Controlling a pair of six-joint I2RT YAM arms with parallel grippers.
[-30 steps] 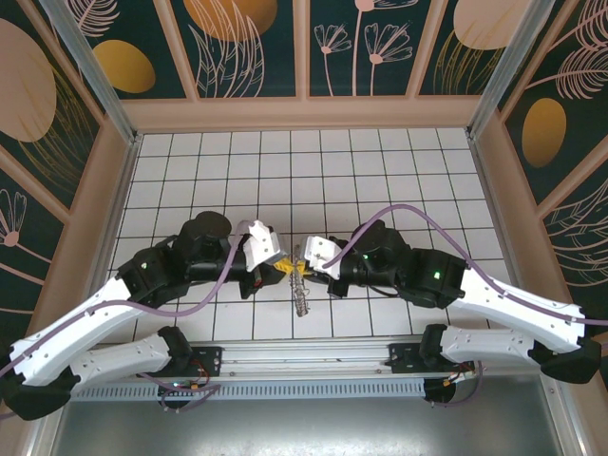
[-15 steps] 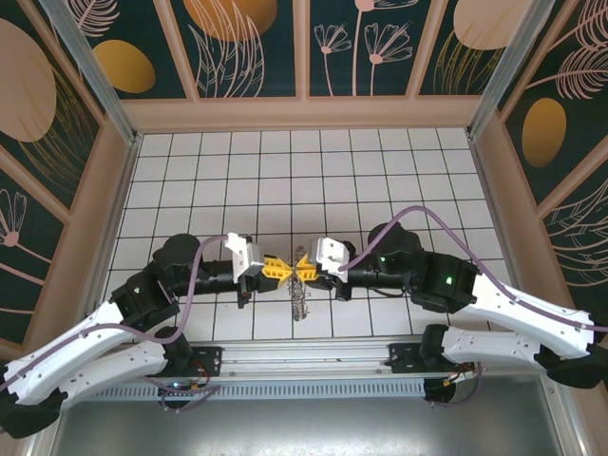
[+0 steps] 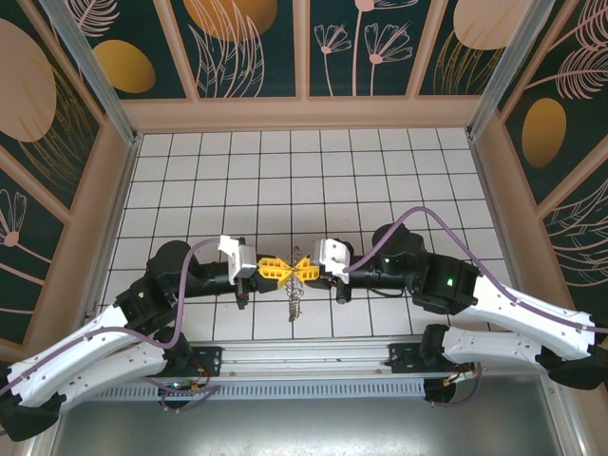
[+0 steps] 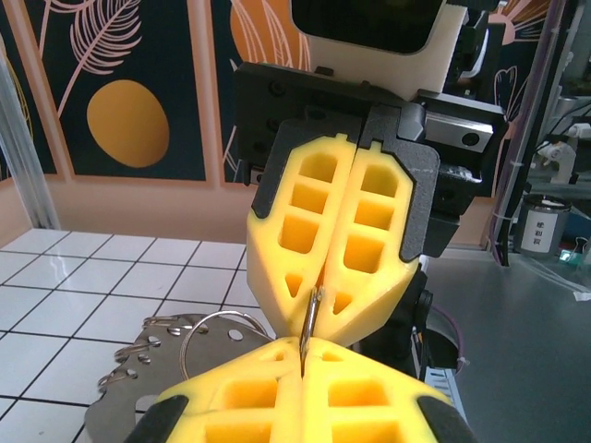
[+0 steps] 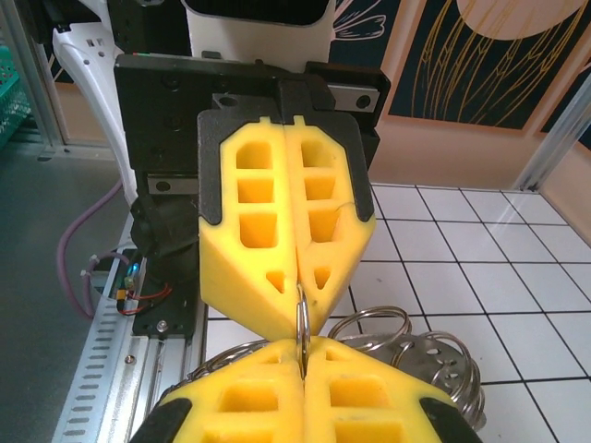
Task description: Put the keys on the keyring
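Left gripper [image 3: 285, 271], right gripper [image 3: 302, 270] both clamped on keyring [image 5: 301, 323]; keys [image 3: 294, 304] apparently dangling below.

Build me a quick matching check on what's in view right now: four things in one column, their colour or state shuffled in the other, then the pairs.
Things
1. left gripper
2. keyring
3. table
4. back wall

Colour or state
A. white tiles with dark grid lines
B. dark panels painted with leaves and orange discs
C. shut, tip to tip with the right gripper
D. silvery, pinched where the two grippers meet, the rest dangling below

Pairs: 1-C, 2-D, 3-A, 4-B
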